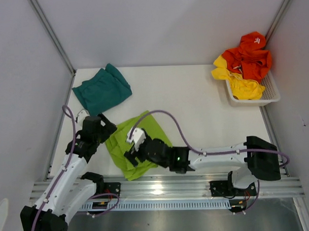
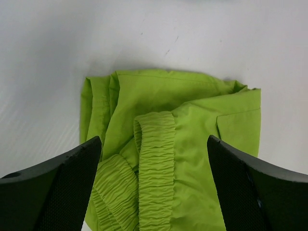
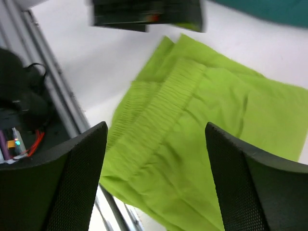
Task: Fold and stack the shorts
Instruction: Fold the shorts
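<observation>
The lime green shorts (image 1: 137,144) lie crumpled on the table near the front edge, their ribbed waistband showing in the left wrist view (image 2: 154,159) and the right wrist view (image 3: 192,120). The teal shorts (image 1: 102,89) lie folded at the back left. My left gripper (image 1: 105,128) is open over the green shorts' left edge, jaws wide apart and empty (image 2: 154,187). My right gripper (image 1: 131,156) is open above the shorts' near part, jaws wide and empty (image 3: 156,183).
A white basket (image 1: 268,94) at the back right holds red and yellow garments (image 1: 246,61). The metal rail (image 1: 162,186) runs along the table's near edge. Grey walls close in the left, back and right.
</observation>
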Action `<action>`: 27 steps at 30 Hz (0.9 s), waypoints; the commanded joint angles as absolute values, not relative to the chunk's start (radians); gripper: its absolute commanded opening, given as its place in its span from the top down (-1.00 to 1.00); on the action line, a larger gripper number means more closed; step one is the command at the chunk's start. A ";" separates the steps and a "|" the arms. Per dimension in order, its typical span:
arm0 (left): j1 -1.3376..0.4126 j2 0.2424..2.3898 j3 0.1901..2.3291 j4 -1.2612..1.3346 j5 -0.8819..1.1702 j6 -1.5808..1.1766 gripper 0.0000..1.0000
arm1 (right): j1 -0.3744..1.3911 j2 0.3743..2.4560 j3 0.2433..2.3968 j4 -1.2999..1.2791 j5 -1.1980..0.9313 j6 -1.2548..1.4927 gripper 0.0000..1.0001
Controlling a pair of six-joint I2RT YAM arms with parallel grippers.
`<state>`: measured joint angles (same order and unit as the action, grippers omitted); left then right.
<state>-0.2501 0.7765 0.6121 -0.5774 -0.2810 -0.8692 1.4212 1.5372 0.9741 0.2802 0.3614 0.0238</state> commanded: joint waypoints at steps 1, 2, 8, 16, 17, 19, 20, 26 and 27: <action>-0.239 0.729 0.568 -0.552 -0.190 -0.848 -0.84 | 1.295 1.534 0.995 0.123 0.132 0.182 -0.67; -0.239 0.716 0.542 -0.551 -0.183 -0.854 -0.83 | 1.281 1.542 1.003 0.095 0.102 0.196 -0.68; -0.239 0.650 0.477 -0.522 -0.074 -0.911 -0.76 | 1.045 1.592 1.060 0.052 -0.113 0.316 -0.50; -0.239 0.649 0.380 -0.476 -0.043 -0.943 -0.68 | 0.833 1.712 1.186 -0.103 -0.305 0.307 -0.57; -0.238 0.643 0.377 -0.471 -0.051 -0.951 -0.68 | 0.821 1.724 1.189 -0.097 -0.322 0.307 -0.57; -0.239 0.638 0.345 -0.436 -0.057 -0.971 -0.68 | 0.819 1.733 1.196 -0.091 -0.325 0.304 -0.56; -0.239 0.646 0.342 -0.417 -0.067 -0.976 -0.67 | 0.819 1.741 1.197 -0.081 -0.327 0.310 -0.55; -0.239 0.765 0.315 -0.252 -0.095 -0.966 -0.58 | 0.822 1.749 1.180 -0.044 -0.339 0.319 -0.52; -0.239 0.781 0.307 -0.224 -0.097 -0.966 -0.54 | 0.825 1.750 1.180 -0.048 -0.337 0.318 -0.52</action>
<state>-0.2481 0.7345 0.3309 -0.3679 -0.0776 -0.9512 0.8177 1.7470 1.1542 -0.0700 -0.3054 0.3111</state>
